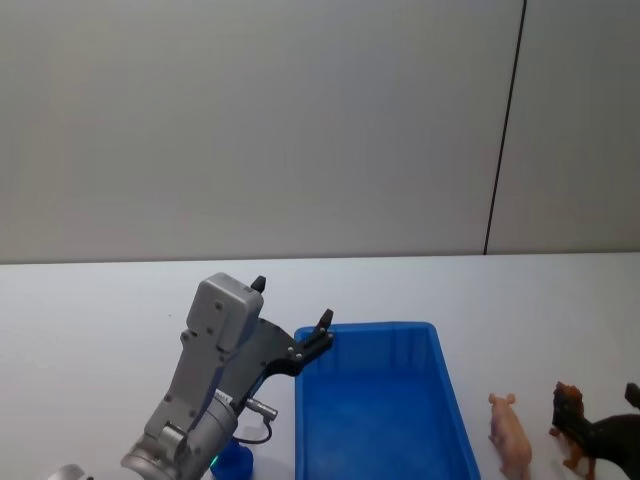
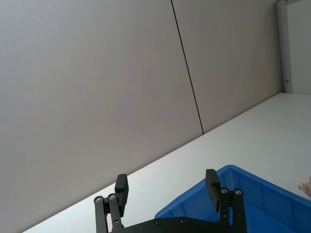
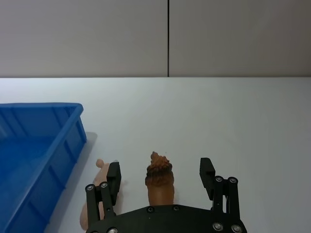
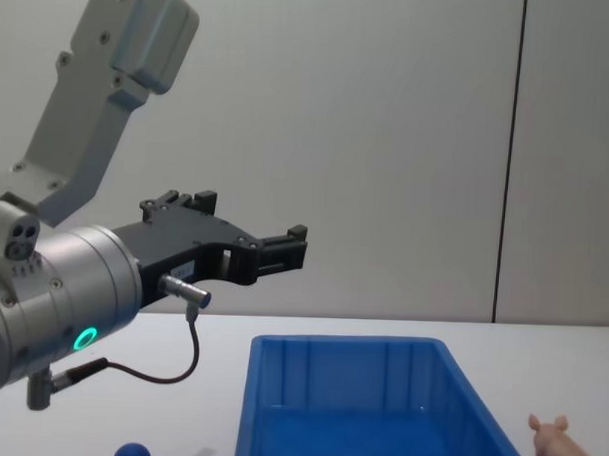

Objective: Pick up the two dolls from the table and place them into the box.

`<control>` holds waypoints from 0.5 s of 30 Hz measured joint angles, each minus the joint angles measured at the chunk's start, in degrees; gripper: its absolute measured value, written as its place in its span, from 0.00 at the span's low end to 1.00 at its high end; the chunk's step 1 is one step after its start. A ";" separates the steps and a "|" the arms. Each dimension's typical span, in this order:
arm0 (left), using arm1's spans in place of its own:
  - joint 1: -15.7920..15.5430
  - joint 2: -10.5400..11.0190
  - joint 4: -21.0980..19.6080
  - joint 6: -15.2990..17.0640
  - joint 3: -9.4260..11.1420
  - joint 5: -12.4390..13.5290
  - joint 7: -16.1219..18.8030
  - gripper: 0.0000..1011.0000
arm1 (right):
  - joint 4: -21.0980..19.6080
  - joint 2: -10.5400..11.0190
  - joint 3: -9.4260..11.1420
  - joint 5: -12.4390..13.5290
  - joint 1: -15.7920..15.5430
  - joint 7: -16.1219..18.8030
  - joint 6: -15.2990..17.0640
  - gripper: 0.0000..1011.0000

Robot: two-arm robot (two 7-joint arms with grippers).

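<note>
The pink pig (image 1: 510, 433) and the brown doll (image 1: 590, 432) were on the white table (image 1: 90, 300), just beside each other, right of the blue box (image 1: 365, 327), with the pig nearer the box. A rounded blue doll (image 4: 132, 452) sat on the table left of the box. My right pincer (image 3: 160, 167) was spread wide, and the brown doll sat between its fingers, clear of both. My left pincer (image 1: 290, 303) was wide open and empty, raised near the box's far left corner.
</note>
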 joint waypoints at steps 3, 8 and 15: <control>0.00 0.00 0.00 0.00 0.00 0.00 0.00 0.99 | 0.53 -0.09 0.09 0.30 -0.10 0.02 0.43 0.99; 0.00 0.00 0.00 0.00 0.00 0.00 0.00 0.99 | 1.70 -0.31 0.12 0.53 -0.08 0.34 1.02 0.99; 0.00 0.00 0.00 0.00 0.00 0.00 0.00 0.99 | 3.94 -0.67 0.03 0.34 0.21 1.65 1.26 0.99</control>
